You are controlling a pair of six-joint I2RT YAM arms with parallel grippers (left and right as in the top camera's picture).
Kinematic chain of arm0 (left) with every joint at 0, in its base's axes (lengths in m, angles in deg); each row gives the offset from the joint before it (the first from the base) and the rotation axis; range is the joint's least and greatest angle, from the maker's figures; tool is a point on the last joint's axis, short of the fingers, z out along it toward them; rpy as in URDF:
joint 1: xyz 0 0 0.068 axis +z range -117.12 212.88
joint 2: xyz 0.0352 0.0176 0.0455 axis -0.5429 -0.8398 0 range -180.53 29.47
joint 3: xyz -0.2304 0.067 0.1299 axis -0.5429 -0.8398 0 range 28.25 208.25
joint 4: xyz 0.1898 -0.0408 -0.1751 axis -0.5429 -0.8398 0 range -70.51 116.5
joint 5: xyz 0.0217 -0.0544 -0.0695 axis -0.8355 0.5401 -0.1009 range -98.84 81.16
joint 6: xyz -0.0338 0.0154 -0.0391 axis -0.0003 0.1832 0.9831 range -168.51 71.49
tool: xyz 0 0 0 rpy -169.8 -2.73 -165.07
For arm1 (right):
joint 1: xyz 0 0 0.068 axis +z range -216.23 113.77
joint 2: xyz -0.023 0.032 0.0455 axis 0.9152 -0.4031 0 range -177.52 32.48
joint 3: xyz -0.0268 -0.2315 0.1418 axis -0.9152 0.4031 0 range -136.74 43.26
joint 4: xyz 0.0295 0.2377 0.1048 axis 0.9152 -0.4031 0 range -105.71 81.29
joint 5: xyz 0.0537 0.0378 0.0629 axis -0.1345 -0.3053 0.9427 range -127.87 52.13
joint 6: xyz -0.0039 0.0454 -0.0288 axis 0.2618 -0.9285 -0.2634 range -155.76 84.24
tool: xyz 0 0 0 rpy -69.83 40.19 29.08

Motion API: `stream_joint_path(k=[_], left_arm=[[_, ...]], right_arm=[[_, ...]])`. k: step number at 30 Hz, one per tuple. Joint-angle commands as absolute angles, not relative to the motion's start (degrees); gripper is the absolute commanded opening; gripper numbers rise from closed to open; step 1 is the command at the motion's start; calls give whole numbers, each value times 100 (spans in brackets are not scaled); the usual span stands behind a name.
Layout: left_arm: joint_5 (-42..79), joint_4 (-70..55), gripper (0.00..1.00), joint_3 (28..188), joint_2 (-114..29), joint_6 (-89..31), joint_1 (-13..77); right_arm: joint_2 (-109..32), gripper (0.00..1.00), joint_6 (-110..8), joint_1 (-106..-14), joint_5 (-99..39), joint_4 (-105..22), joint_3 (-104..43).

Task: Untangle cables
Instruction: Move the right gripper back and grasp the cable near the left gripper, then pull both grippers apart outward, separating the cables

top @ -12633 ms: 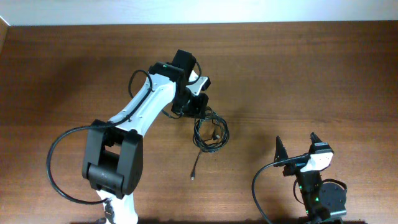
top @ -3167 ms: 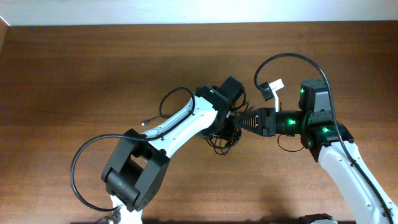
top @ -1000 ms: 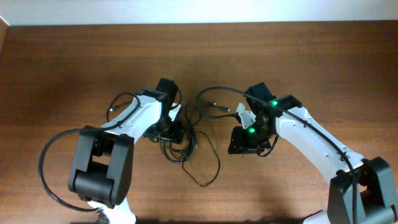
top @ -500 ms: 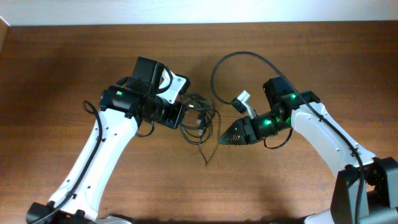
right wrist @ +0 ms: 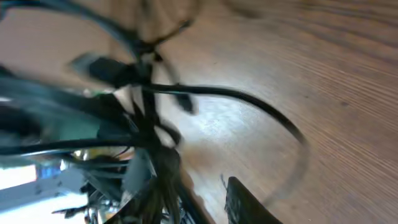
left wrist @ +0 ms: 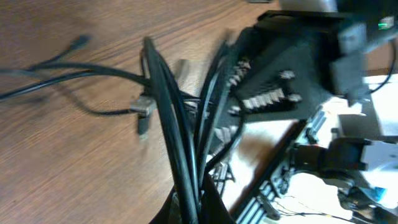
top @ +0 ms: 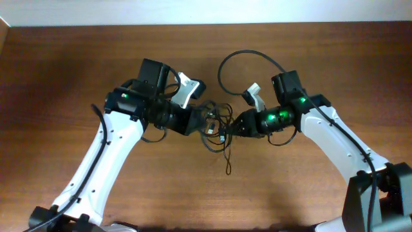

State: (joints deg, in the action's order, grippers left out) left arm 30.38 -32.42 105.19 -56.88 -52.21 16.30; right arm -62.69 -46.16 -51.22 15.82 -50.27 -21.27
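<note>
The cables (top: pixel 216 122) are a knot of thin black cords at the table's middle, with one loose tail (top: pixel 227 164) trailing toward the front. My left gripper (top: pixel 198 120) reaches in from the left and is shut on several strands (left wrist: pixel 180 143), which run up out of its jaws (left wrist: pixel 189 204). Small silver-tipped plugs (left wrist: pixel 142 107) hang in the tangle beside them. My right gripper (top: pixel 230 129) meets the knot from the right. In the blurred right wrist view its jaws (right wrist: pixel 204 185) stand apart with bare wood between them, and a cord bundle (right wrist: pixel 152 155) lies against the left finger.
A thick black robot cable (top: pixel 225 64) arches above the right arm. Another loops beside the left arm (top: pixel 98 116). The wooden table (top: pixel 322 51) ends at a white wall along the back (top: pixel 206 11).
The left gripper has lifted the knot. The right gripper has swung up and left into it. The loose tail has shifted right.
</note>
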Motion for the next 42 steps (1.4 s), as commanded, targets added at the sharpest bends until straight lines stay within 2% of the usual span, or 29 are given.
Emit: stream_joint_path(k=[1, 4, 6, 7, 9, 10, 15, 18, 22, 27, 31, 36, 39, 42], left_arm=[[4411, -3235, 0, 10585, -5694, -5757, 1639], [4419, -3222, 0, 10526, -5699, -5934, 1639], [3617, -3220, 0, 10371, -5710, -5931, 1639], [3276, -3235, 0, 10325, -5710, -5929, 1639], [1818, -3275, 0, 10146, -5710, -5407, 1639], [1724, -3264, 0, 10056, -5710, -5280, 1639], [2822, -3161, 0, 9848, -5710, -5287, 1639], [3877, -2890, 0, 9848, -5710, -5282, 1643], [4262, -2881, 0, 9846, -5710, -5263, 1637], [4059, -2997, 0, 9844, -5710, -5267, 1637], [3230, -3222, 0, 9844, -5710, -5265, 1639], [3637, -3242, 0, 9844, -5710, -5363, 1683], [3646, -3277, 0, 9844, -5710, -5416, 1925], [4428, -3321, 0, 9844, -5710, -5416, 2778]], right_arm=[[-6267, 30, -5291, -5120, -232, -5090, -2099], [-6267, 31, -5337, -5055, 428, -5066, -2077], [-6267, 35, -5016, -4930, 1257, -5101, -2077], [-6267, 36, -4699, -4873, 1268, -5267, -2075], [-6267, 42, -3827, -4805, 1276, -5810, -2075], [-6267, 43, -3700, -4808, 1274, -5904, -2075], [-6267, 44, -3794, -4805, 1440, -5591, -2075], [-6267, 44, -3816, -4805, 1399, -5536, -2075], [-6267, 44, -4631, -4805, 1373, -4846, -2075], [-6267, 43, -5732, -4814, -35, -4078, -2075], [-6272, 43, -6034, -4830, -2758, -4754, -2064], [-6274, 43, -6028, -4834, -5309, -5720, -2062], [-6274, 43, -6028, -4836, -6024, -5965, -2062], [-6274, 44, -6030, -4845, -6369, -6081, -2062]])
